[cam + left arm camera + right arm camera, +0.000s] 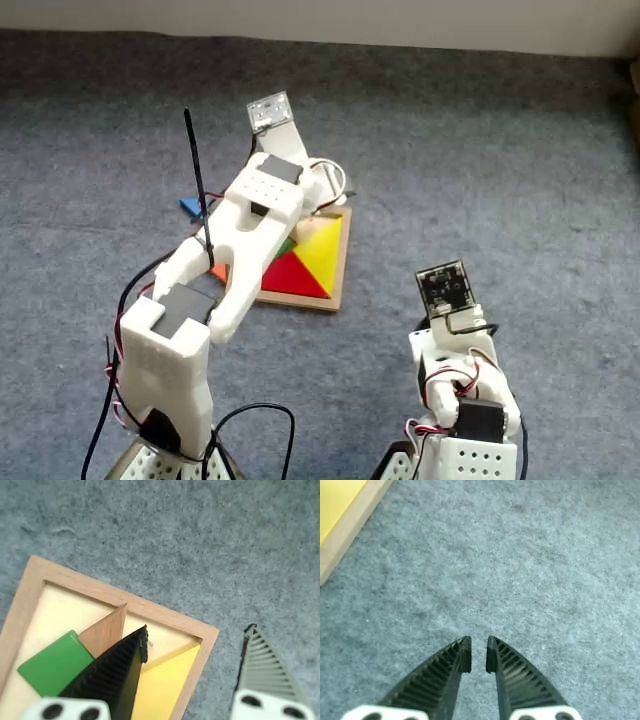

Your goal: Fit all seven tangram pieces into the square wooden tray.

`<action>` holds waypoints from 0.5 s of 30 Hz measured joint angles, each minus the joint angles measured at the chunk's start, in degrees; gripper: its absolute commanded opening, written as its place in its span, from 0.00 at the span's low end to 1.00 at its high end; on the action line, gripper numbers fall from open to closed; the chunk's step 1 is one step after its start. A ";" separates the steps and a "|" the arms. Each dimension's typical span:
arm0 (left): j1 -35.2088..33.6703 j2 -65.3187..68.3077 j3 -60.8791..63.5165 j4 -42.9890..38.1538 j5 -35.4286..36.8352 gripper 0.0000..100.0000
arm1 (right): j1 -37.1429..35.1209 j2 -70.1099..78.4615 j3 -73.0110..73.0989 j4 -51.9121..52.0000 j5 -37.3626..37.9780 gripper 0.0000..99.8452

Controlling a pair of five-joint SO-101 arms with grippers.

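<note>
Grey carpet (480, 150) is covering the whole work surface.

The left arm (250, 230) is stretching out over the square wooden tray (342, 262), which is lying flat on the carpet. The right arm (455, 340) is sitting folded near its base, beside the tray.

- Left gripper (196, 629): jaws are standing wide open and gripping nothing. The black finger (120, 665) is hanging over the tray's inside, the pale finger (265, 665) over carpet outside the rim.
- Right gripper (478, 642): almost closed, a thin slit between the tips, holding nothing, hanging over bare carpet.

In the tray:
- yellow triangle (322, 252)
- red triangle (293, 272)
- green piece (55, 662)
- wood-coloured triangle (106, 632)

On the carpet:
- A blue piece (190, 207) is lying apart from the tray.
- An orange piece (218, 272) is peeking out beside the left arm; cannot tell whether it is touching the tray.
</note>
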 measured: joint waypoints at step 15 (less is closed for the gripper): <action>-6.07 3.52 -2.37 0.44 0.00 0.30 | 0.00 0.00 0.00 0.00 0.00 0.07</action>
